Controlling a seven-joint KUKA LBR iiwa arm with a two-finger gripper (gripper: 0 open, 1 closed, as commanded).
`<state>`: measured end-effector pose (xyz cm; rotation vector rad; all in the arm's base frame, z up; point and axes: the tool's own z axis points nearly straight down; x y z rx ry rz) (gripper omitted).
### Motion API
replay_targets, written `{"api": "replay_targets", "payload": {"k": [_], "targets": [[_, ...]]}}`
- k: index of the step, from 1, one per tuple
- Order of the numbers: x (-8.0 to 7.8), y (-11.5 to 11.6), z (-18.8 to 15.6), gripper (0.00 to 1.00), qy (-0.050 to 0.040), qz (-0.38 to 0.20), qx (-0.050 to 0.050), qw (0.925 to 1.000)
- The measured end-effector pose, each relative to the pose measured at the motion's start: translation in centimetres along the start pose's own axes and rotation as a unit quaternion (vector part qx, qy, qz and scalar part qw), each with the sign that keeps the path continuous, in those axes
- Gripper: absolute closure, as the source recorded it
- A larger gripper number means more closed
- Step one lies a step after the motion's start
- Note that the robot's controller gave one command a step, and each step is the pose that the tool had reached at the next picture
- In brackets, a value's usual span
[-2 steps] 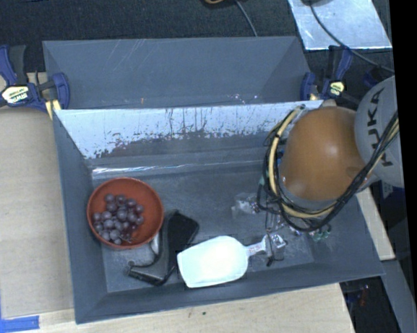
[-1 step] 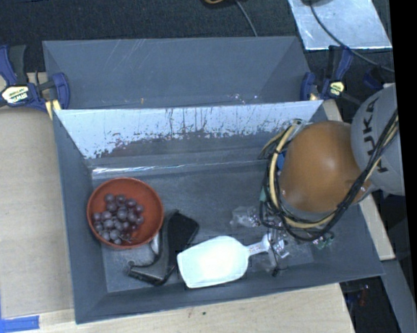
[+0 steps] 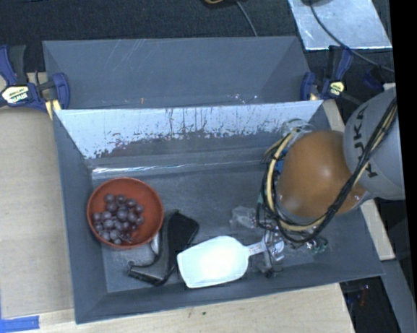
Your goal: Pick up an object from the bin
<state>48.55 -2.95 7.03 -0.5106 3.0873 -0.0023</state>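
My gripper (image 3: 270, 245) is low in the bin's front right part, under the arm's orange dome. It sits right at the narrow right end of a white rounded plastic thing (image 3: 211, 262), shaped like a scoop or a flattened bottle, that lies along the front wall. I cannot tell whether the two touch. A black angled tool (image 3: 170, 247) lies just left of the white thing and touches it.
An orange bowl (image 3: 124, 211) full of small dark round berries stands at the bin's left, next to the black tool. The arm and its cables cover the bin's right side. Bare floor stretches along the back wall.
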Motion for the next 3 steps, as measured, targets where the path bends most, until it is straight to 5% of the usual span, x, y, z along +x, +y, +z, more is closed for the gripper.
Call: {"api": "replay_targets", "payload": {"k": [1, 3], "targets": [[-1.7, 1.0, -0.1, 1.0, 0.0011, -0.087, -0.001, 0.9962], [-1.6, 1.0, -1.8, 1.0, 0.0018, -0.086, -0.001, 0.9963]]}}
